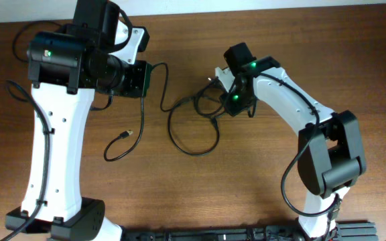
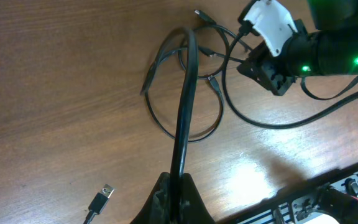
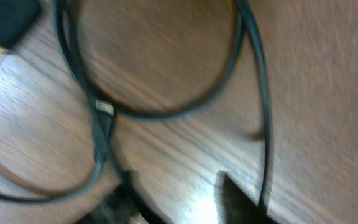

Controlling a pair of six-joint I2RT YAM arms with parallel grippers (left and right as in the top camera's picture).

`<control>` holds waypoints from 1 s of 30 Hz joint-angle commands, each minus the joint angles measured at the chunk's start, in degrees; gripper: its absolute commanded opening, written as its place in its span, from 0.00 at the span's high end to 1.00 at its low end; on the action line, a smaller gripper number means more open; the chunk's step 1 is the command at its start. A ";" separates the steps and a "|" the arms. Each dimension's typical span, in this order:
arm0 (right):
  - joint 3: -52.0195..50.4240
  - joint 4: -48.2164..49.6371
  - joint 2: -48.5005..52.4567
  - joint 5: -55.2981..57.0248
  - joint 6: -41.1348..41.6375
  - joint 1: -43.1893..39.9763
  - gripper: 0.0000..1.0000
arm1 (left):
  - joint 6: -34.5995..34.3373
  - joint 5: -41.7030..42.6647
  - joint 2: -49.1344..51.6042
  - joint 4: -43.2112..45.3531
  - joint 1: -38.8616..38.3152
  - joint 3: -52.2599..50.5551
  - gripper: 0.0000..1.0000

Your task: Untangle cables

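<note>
Thin black cables lie looped and tangled at the table's middle; the knot also shows in the left wrist view. My left gripper is shut on one cable strand that runs from it to the knot; in the overhead view it sits left of the tangle. Another strand hangs down to a loose USB plug, also in the left wrist view. My right gripper is open, low over the tangle. A cable loop and a small plug lie ahead of it, blurred.
The wooden table carries only the cables. The right arm's white and black wrist with green lights hangs over the knot's right side. A black rail runs along the table's front edge.
</note>
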 commanded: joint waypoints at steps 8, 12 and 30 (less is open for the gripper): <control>17.16 -0.68 -4.46 -16.79 12.50 0.59 0.96 | 3.78 0.79 -1.36 -1.53 -0.11 0.09 1.00; 17.38 1.70 -3.98 -0.39 19.04 0.59 0.96 | 12.57 15.93 -1.51 -1.53 -0.20 0.15 1.00; 11.19 -5.70 -3.89 9.90 25.29 0.59 0.01 | -41.35 -38.12 1.36 18.51 33.86 2.49 1.00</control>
